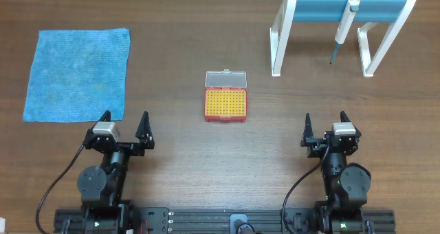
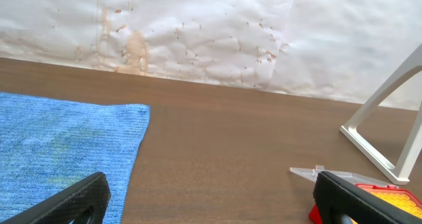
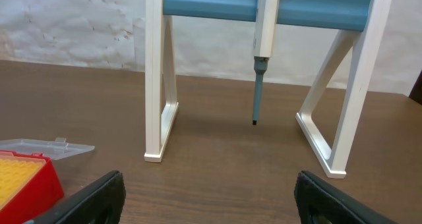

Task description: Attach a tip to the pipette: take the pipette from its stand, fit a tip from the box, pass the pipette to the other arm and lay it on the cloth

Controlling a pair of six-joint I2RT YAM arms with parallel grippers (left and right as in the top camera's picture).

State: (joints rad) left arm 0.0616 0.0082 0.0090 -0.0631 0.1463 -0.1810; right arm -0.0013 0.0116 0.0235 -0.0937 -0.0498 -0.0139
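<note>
The pipette (image 1: 342,29) hangs upright on the stand (image 1: 316,10) in the upper right of the top view, with its thin end pointing down and clear of the worktop (image 1: 172,41). The tip box (image 1: 225,104) sits in the middle, its lid folded open and yellow tips showing. The blue cloth (image 1: 77,76) lies flat in the upper left. The left gripper (image 1: 125,118) and the right gripper (image 1: 325,118) are low in the frame, fingers spread apart and holding nothing.

I see the white pipette (image 1: 346,26) hanging upright on the stand (image 1: 313,9), which has a blue bar and white legs. The red box (image 1: 225,120) of yellow tips (image 1: 225,103) sits open mid-desk (image 1: 172,48). The blue cloth (image 1: 77,74) lies flat at the left.
</note>
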